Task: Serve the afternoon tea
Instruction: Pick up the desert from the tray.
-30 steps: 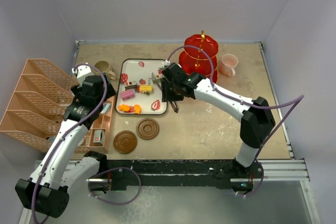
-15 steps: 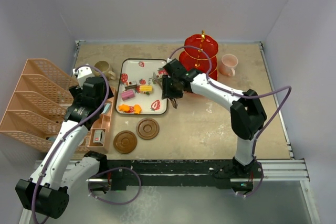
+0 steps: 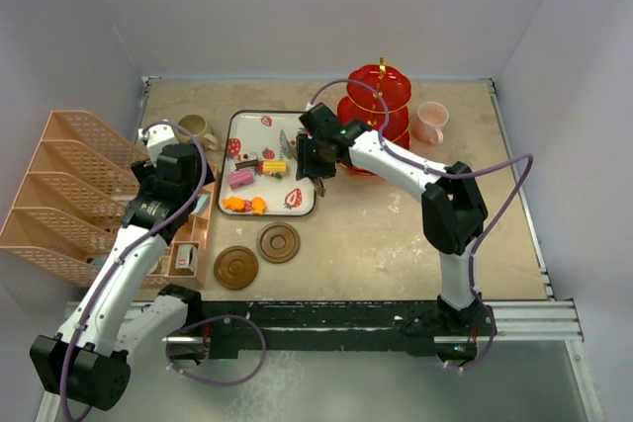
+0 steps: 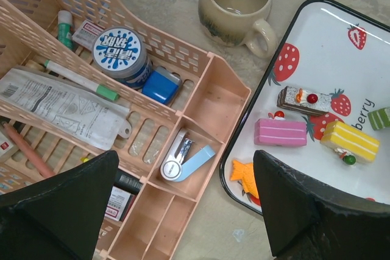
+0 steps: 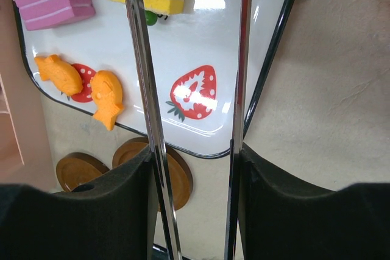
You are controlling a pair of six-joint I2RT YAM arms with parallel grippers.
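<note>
The bench (image 3: 396, 234) has its widest bare stretch in the lower right of the overhead view. Walls close it in at the back and both sides. A peach organiser (image 3: 69, 195) fills the left edge, and part of it lies under the left arm.

The red three-tier stand (image 3: 381, 96) is at upper centre. The right arm crosses in front of its lowest tier. The white tray (image 3: 259, 135) lies left of the stand, and in the left wrist view only "berry" can be read on it.

The pink mug (image 3: 430, 123) sits just right of the stand. The olive-brown mug (image 3: 196, 129) is wedged between the organiser and the tray's upper left corner. Two brown coasters (image 3: 236, 267) lie below the tray. In the right wrist view the fingers half cover them.

The toy sweets are all on the tray:
- a pink cake (image 4: 280, 132)
- a yellow cake (image 4: 350, 140)
- a chocolate slice (image 4: 303, 98)
- two orange fish (image 5: 58, 72)
- a green piece (image 4: 381, 117), cut off at the frame edge

The right hand (image 5: 195, 150) has the long tweezers (image 5: 141, 59) between its part-open fingers. One blade is over the tray and the other runs inside its right rim. Their tips run out of the top of the frame.

The left hand (image 4: 186, 156) is spread wide above the organiser, over a stapler (image 4: 183, 156). A tin (image 4: 119, 50) there has a blue-splash lid whose writing I cannot read.
</note>
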